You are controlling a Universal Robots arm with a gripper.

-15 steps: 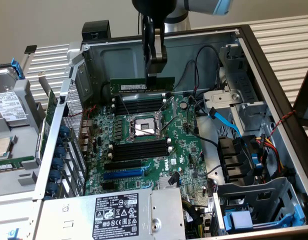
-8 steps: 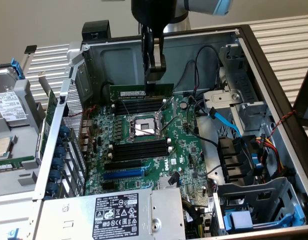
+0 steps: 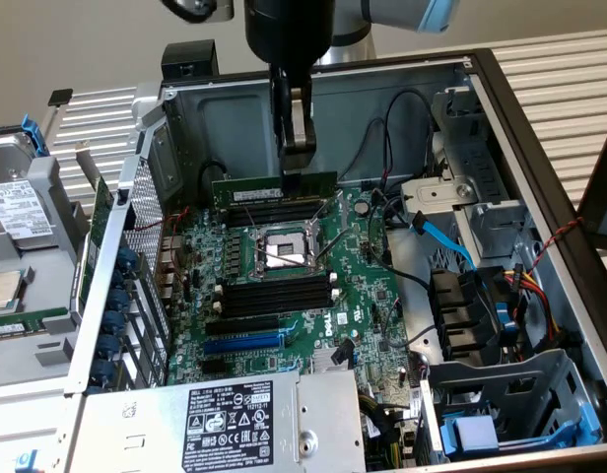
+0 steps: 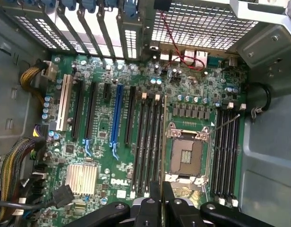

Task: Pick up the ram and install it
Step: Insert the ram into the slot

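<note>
Gripper [image 3: 296,166] clamped on the ram [image 3: 246,190], which I hold above the motherboard [image 3: 368,288], long axis parallel to the black slots [image 3: 274,296] below.

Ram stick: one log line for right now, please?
gripper: shut on ram | ram: level, just over black slots | installed: not yet

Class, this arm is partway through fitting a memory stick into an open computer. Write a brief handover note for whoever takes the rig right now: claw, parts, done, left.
Claw: shut on the ram, holding it level by its top edge.
Ram: above the black slots on the far side of the processor socket.
Done: ram picked up and carried to the board.
Left: installing it. It does not look pressed home, and I cannot tell whether it touches a slot.
</note>
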